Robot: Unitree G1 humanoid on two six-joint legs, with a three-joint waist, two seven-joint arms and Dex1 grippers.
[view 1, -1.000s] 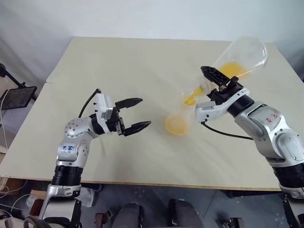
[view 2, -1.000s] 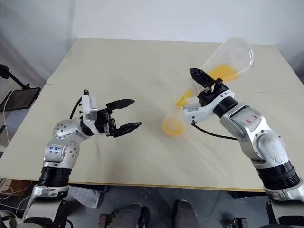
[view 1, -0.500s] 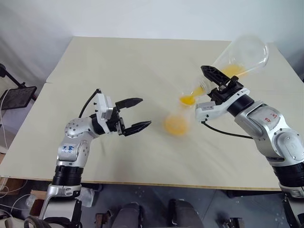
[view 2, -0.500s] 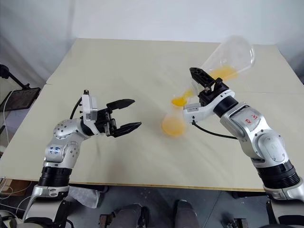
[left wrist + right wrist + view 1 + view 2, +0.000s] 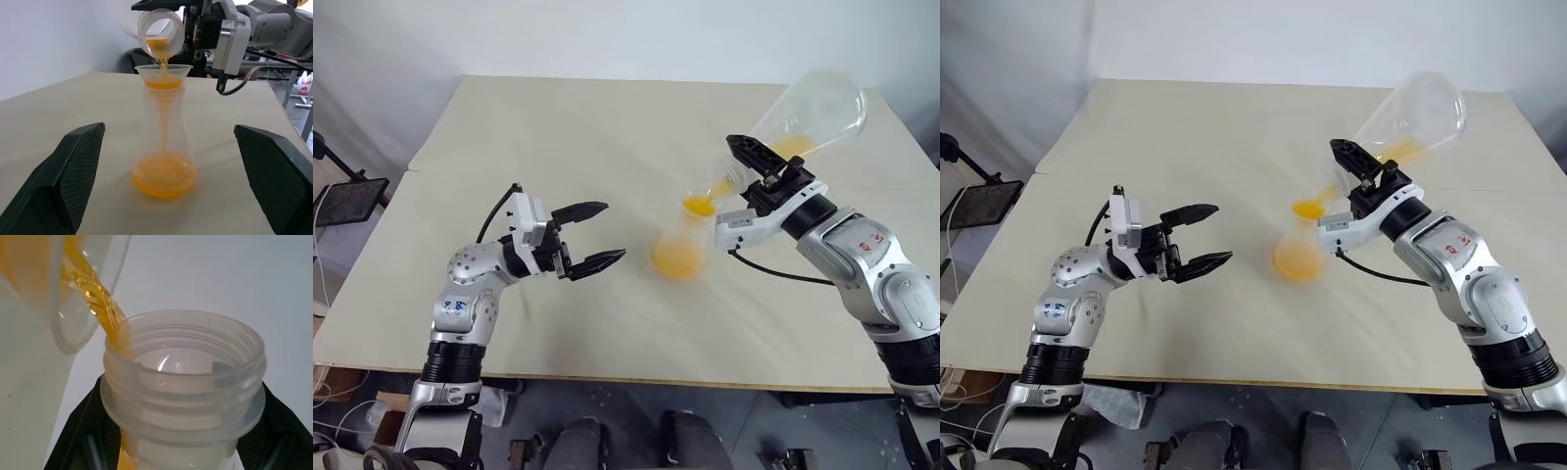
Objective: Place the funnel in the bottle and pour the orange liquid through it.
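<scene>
the bottle (image 5: 164,142) stands upright near the middle of the bench (image 5: 558,137), with the funnel (image 5: 164,74) seated in its neck. the right claw (image 5: 756,174) is clamped shut on the neck of a clear round-bellied flask (image 5: 808,116), tipped so its mouth hangs just above the funnel. the orange liquid (image 5: 164,177) runs in a thin stream from the flask's mouth into the funnel, down through the neck, and pools at the bottle's wide base; some remains in the belly of the tipped flask. the left claw (image 5: 590,236) hovers to the left of the bottle, its two black fingers (image 5: 66,181) spread wide and holding nothing, well apart from the glass. nothing lies between it and the bottle. off the bench's left edge a dark stand (image 5: 347,201) shows, and a black cable (image 5: 783,274) loops under the right wrist.
</scene>
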